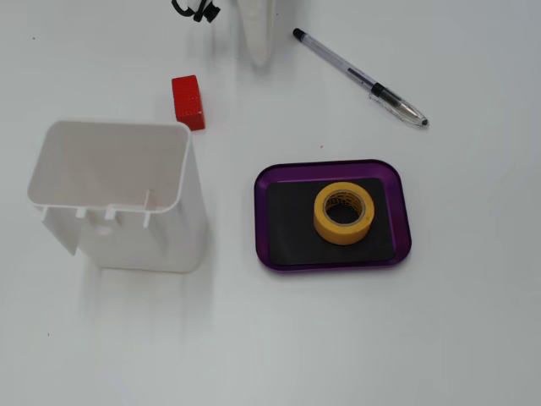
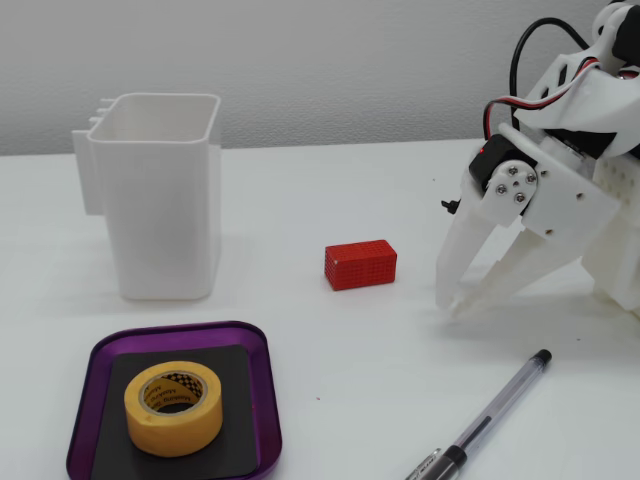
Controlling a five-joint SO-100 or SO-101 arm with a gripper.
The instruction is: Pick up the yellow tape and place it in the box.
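Observation:
The yellow tape (image 1: pixel 342 236) lies flat inside the box (image 1: pixel 330 167), a shallow purple tray with a black base, toward its right half in the top-down fixed view. The side fixed view has the yellow tape (image 2: pixel 175 428) in the box (image 2: pixel 263 400) at the lower left. My white gripper (image 2: pixel 450 304) is far off at the right, tips down close to the table, fingers meeting at the tips with nothing between them. Only the gripper's (image 1: pixel 258 57) white finger end shows at the top edge of the top-down view.
A tall white container (image 1: pixel 110 194) (image 2: pixel 165 200) stands beside the box. A red block (image 1: pixel 188 101) (image 2: pixel 360 264) lies between the container and the gripper. A pen (image 1: pixel 359 78) (image 2: pixel 490 415) lies near the gripper.

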